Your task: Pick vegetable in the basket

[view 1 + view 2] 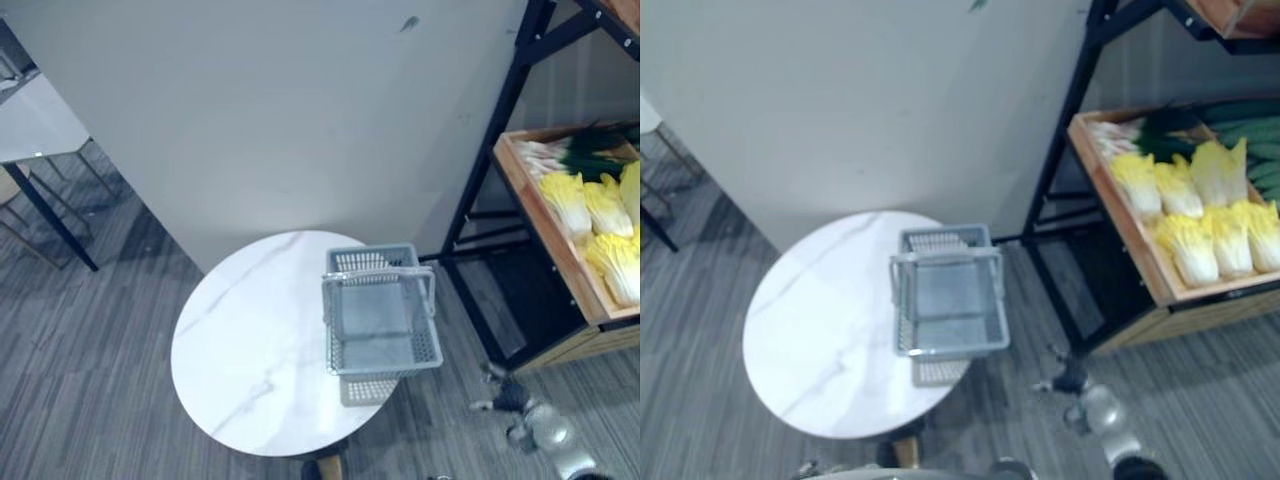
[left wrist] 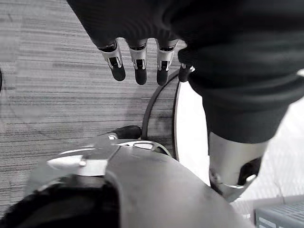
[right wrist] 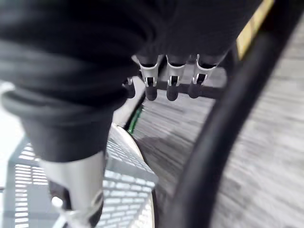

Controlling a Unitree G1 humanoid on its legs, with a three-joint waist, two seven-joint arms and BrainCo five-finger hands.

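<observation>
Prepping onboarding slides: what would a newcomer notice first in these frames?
The empty grey basket stands at the right edge of the round white marble table, handles up. To its right, a wooden crate on the black rack holds yellow cabbages and dark green vegetables. The right robot hand hangs open, low over the floor between table and rack.

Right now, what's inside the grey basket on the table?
Nothing. The grey basket on the white table shows a bare bottom. Its handle covers a thin strip. The vegetables lie in the wooden crate.
</observation>
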